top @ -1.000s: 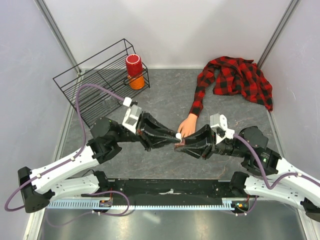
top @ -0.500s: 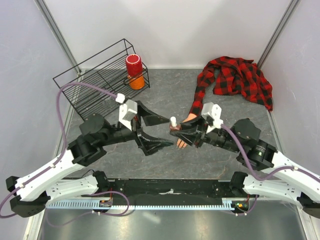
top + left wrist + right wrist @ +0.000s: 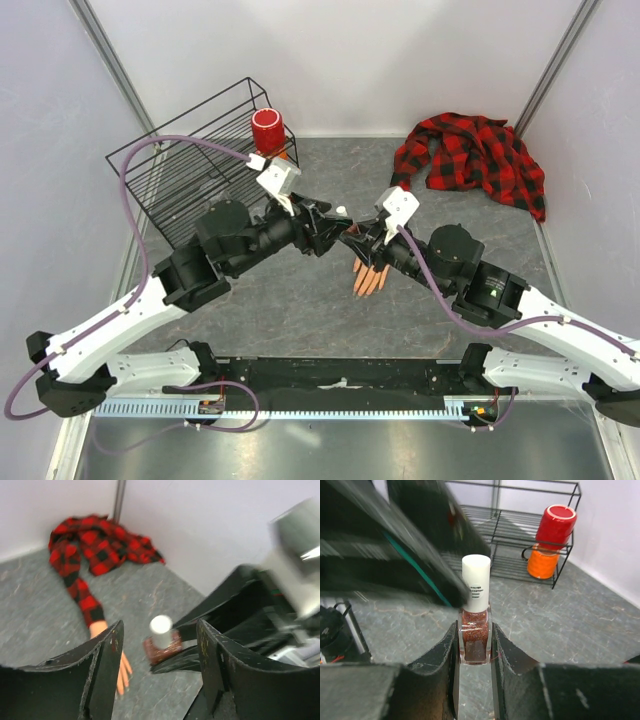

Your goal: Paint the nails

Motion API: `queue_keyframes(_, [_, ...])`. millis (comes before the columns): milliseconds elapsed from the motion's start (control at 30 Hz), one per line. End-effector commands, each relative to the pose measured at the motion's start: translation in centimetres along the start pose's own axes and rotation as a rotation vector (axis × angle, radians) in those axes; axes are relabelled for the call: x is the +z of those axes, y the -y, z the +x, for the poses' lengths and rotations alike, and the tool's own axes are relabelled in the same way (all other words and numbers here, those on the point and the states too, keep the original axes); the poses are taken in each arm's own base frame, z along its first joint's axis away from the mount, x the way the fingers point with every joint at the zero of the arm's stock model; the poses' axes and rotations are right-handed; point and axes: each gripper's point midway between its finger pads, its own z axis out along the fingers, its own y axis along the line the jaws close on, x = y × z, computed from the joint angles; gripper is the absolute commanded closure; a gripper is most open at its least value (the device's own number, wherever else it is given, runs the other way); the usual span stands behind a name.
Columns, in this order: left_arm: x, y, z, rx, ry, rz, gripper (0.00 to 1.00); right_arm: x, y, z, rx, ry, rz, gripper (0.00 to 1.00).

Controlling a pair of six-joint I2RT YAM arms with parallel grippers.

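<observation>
The pale mannequin hand (image 3: 368,278) lies palm down on the grey table, coming out of the red-and-black plaid sleeve (image 3: 470,155). Its nails (image 3: 365,292) point toward the arms and are too small to make out. My right gripper (image 3: 352,240) is shut on a polish bottle (image 3: 475,630) of glittery red-brown polish with a white cap (image 3: 476,582), held upright in the air above the hand. My left gripper (image 3: 322,225) is open, its fingers (image 3: 107,670) either side of the bottle (image 3: 161,642) and apart from it. In the left wrist view the hand (image 3: 122,667) is partly hidden behind a finger.
A black wire rack (image 3: 190,170) stands at the back left, with a red cup (image 3: 267,130) stacked on an orange cup (image 3: 542,562) at its right end. The plaid shirt is bunched in the back right corner. Pale walls close in the table on three sides.
The right gripper has moved the bottle toward the back. The left gripper opened wide and now faces the bottle's cap.
</observation>
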Motion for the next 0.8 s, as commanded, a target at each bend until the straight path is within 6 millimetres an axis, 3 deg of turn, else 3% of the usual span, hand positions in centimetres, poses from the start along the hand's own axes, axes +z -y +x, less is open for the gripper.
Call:
queue_keyframes(0, [0.4, -0.8, -0.7, -0.046, 0.01, -0.075, 0.36, -0.8, 1.5, -4.5, 0.008, 0.118, 0.07, 1.0])
queue_keyframes(500, [1.6, 0.6, -1.0, -0.092, 0.042, -0.008, 0.4, -1.1, 0.8, -4.2, 0.021, 0.127, 0.036, 1.0])
queue_keyframes(767, [1.6, 0.9, -1.3, -0.104, 0.065, 0.009, 0.57, -1.1, 0.3, -4.1, 0.027, 0.125, 0.008, 1.0])
